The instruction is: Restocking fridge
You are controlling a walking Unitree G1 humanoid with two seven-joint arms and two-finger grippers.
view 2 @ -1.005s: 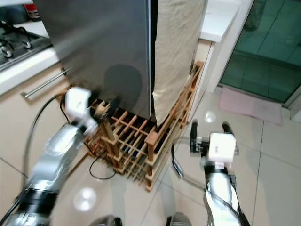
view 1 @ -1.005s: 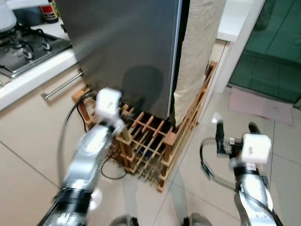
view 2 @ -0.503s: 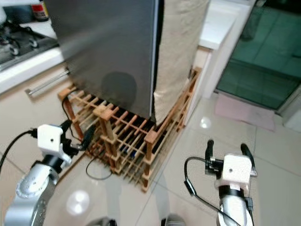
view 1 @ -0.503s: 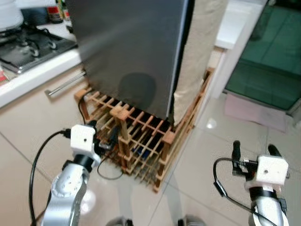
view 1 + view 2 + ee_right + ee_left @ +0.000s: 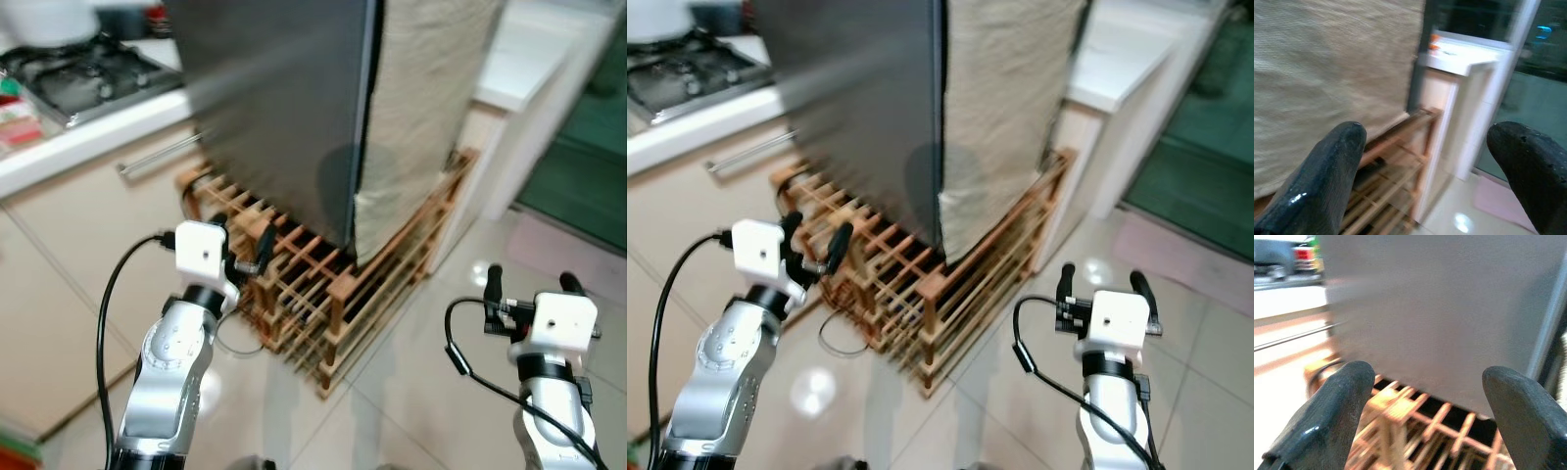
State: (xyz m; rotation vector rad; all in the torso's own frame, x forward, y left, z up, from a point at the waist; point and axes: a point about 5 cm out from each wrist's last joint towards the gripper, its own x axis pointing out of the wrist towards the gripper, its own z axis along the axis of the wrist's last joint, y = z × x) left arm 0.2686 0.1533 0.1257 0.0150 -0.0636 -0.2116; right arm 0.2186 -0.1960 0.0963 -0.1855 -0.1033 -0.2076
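1. Pale glossy floor tiles (image 5: 59, 323) spread under the robot, with a white kitchen counter (image 5: 88, 142) running along the far left and a gas hob (image 5: 83, 73) set into its top.
2. Below that counter sits a cream cabinet front with a long metal bar handle (image 5: 157, 157).
3. Low on the left, the left gripper (image 5: 245, 257) is raised in front of the wooden rack (image 5: 333, 294); its two black fingers (image 5: 1327, 416) are spread wide apart and grasp nothing.
4. From the left wrist view, the gap between those fingers looks straight at the grey door of the fridge (image 5: 1440, 318), with the rack's slats just beneath its lower edge.
5. That fridge (image 5: 284, 98) stands on the wooden rack at the middle of the scene, beyond and above the left gripper and not touched by it.
6. A beige cloth (image 5: 421, 108) hangs down the fridge's right side, its lower edge reaching the rack.
7. Right of the cloth, a white ledge (image 5: 534, 73) and white frame border a dark green glass door (image 5: 588, 157).
8. Low on the right, the right gripper (image 5: 529, 284) is held over bare tiles, well apart from the fridge, fingers (image 5: 1322, 181) splayed open and empty.
9. Its wrist view looks along the cloth and the rack's corner.
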